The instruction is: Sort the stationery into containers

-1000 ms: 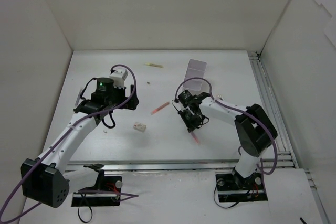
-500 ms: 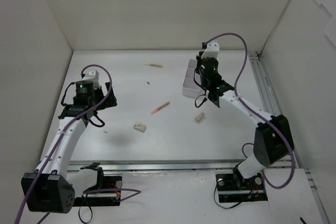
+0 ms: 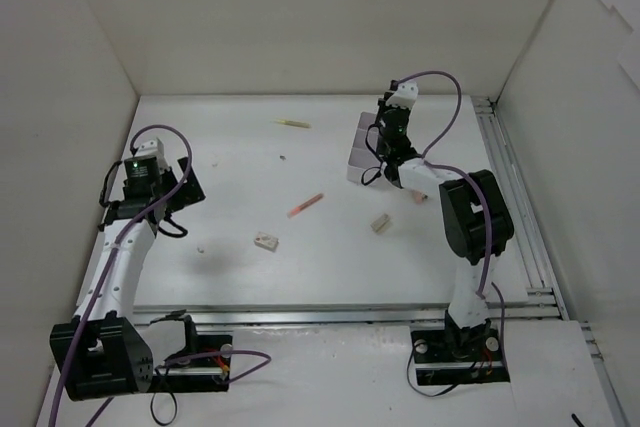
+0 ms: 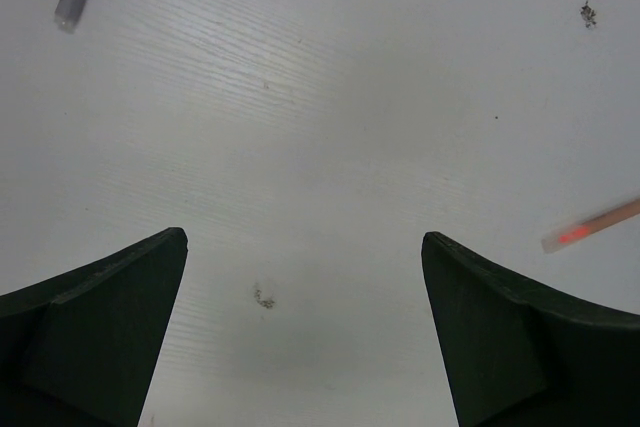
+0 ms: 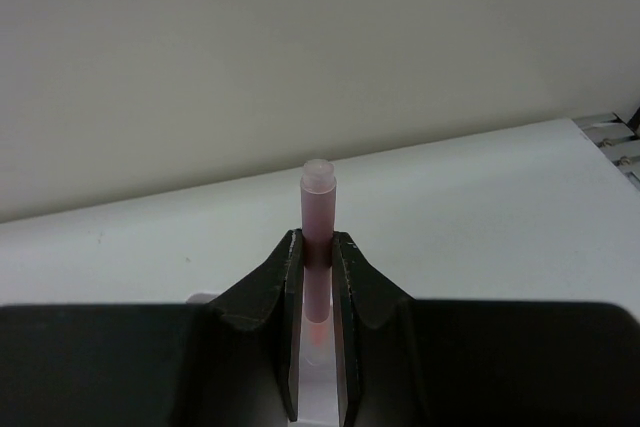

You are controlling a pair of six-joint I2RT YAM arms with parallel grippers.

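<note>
The right pincer (image 5: 317,247) is clamped on a thin translucent pink plastic pen (image 5: 319,197), with the white divided box (image 3: 357,159) beneath it; the left pincer (image 4: 304,239) is wide open and empty.

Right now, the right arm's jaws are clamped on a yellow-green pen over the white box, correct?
Not quite. The pen in the right arm's jaws is pink, not yellow-green; the right wrist view shows it. The rest holds: the jaws are clamped on it over the white box.
</note>
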